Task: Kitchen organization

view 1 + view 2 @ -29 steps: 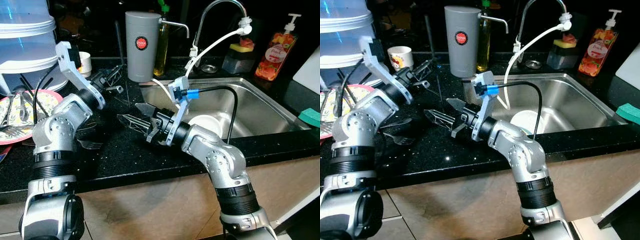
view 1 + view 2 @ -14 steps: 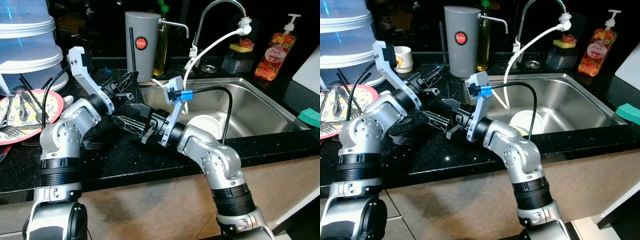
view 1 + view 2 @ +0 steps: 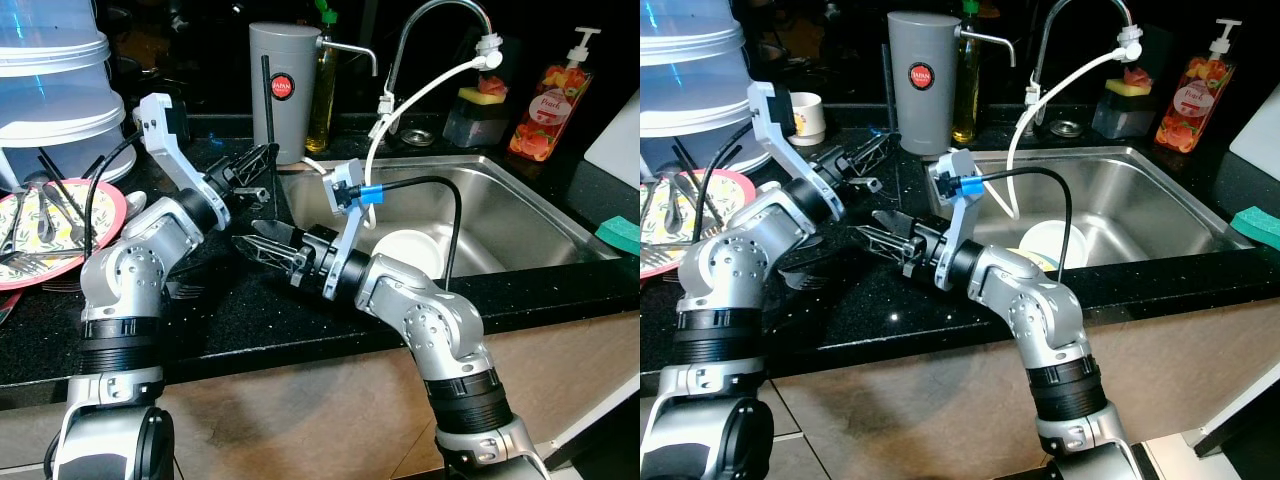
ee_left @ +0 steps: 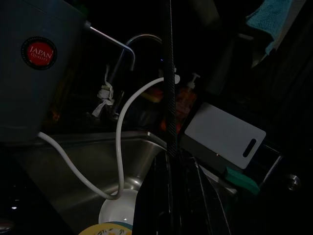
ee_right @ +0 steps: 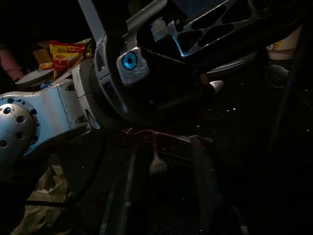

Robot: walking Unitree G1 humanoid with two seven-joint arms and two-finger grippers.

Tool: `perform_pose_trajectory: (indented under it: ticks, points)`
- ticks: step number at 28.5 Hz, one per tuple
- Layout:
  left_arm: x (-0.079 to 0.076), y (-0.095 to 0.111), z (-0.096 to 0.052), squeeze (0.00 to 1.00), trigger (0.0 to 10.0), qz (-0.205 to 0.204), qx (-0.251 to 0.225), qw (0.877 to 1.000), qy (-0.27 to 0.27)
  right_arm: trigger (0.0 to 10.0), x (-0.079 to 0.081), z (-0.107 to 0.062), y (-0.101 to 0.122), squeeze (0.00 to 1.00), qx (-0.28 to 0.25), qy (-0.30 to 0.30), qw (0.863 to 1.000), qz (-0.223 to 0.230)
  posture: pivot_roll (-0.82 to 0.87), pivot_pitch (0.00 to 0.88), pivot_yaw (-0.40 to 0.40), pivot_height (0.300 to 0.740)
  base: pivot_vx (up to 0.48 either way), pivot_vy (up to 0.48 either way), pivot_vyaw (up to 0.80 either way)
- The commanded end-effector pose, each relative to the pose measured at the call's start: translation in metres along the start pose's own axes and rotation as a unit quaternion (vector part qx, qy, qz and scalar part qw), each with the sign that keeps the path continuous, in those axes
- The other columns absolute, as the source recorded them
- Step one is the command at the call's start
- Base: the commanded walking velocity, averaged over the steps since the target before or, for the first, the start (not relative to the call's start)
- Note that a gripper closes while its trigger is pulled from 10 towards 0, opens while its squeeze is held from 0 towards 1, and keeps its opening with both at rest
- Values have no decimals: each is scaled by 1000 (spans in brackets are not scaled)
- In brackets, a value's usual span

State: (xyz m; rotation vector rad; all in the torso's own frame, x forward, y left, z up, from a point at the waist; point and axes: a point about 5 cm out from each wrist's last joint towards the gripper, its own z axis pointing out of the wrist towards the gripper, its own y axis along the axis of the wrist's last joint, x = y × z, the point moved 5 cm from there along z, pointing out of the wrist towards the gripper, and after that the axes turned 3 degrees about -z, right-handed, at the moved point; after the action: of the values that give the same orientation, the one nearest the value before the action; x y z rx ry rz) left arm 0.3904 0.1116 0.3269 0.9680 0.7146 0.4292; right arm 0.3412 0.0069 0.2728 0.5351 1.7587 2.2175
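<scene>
The left gripper (image 3: 252, 165) is closed on a thin black stick (image 3: 267, 100), upright above the desk (image 3: 240, 300). The right gripper (image 3: 262, 240) hovers beside it, jaws parted and empty. A handover needs slow, careful alignment.

Thin black chopstick (image 3: 267, 100), seemingly upright.

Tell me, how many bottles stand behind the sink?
2: a soap pump bottle at the sink's back right, and a green-capped oil bottle beside the grey dispenser. Others may hide in the dark.
</scene>
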Motion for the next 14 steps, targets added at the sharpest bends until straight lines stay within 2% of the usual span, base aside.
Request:
perform_pose_trajectory:
  ticks: [1,5,14]
  points:
    - [1,-1,-2,0,0,7,4,1000,4,0,-6,-1,0,0,0,-14,1000,8,121,53,-43,740,0,0,0]
    - [2,-1,-3,0,0,12,8,1000,6,0,-17,-2,5,0,-14,-43,999,18,124,59,-43,740,0,0,0]
    - [4,-1,-3,0,0,19,10,1000,9,0,-22,-3,7,0,-22,-55,998,25,124,58,-43,740,0,0,0]
